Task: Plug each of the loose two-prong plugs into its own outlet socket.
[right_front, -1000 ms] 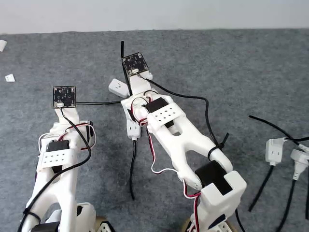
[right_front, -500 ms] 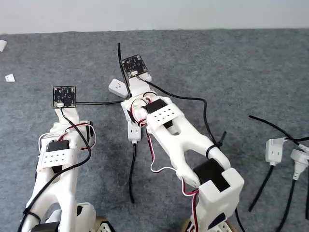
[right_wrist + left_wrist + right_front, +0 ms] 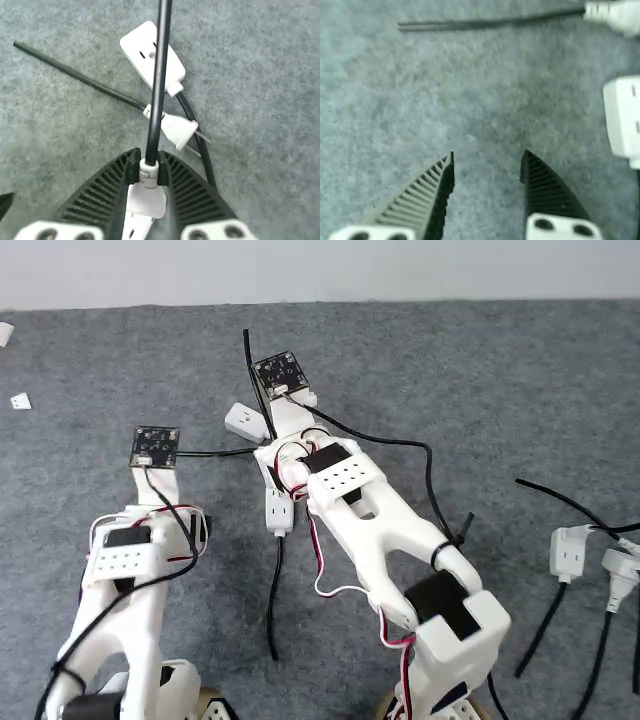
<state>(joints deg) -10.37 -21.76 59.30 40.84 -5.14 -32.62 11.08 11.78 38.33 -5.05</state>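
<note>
My right gripper [image 3: 147, 157] is shut on a white plug [image 3: 145, 197] whose black cable [image 3: 159, 75] rises straight out of it. Just beyond lie a loose two-prong plug [image 3: 177, 131] and a white outlet socket [image 3: 152, 57] with its slots facing up. In the high view that socket [image 3: 243, 420] lies beside the right arm's wrist. My left gripper [image 3: 487, 175] is open over bare carpet, nothing between its fingers. Off to its side are a white socket block [image 3: 622, 120] and a plug [image 3: 615, 12] on a black cable. That socket block [image 3: 277, 510] lies between the two arms.
At the table's right side two more white cord ends [image 3: 570, 550] [image 3: 620, 578] lie with black cables. Small white bits [image 3: 20, 400] sit at the far left. A thin black cable [image 3: 200, 452] runs across the grey carpet [image 3: 480, 390] between the arms.
The left arm has shifted slightly to the right, toward the middle. The right arm has stayed nearly still, still holding its plug; the cable tip shifted slightly.
</note>
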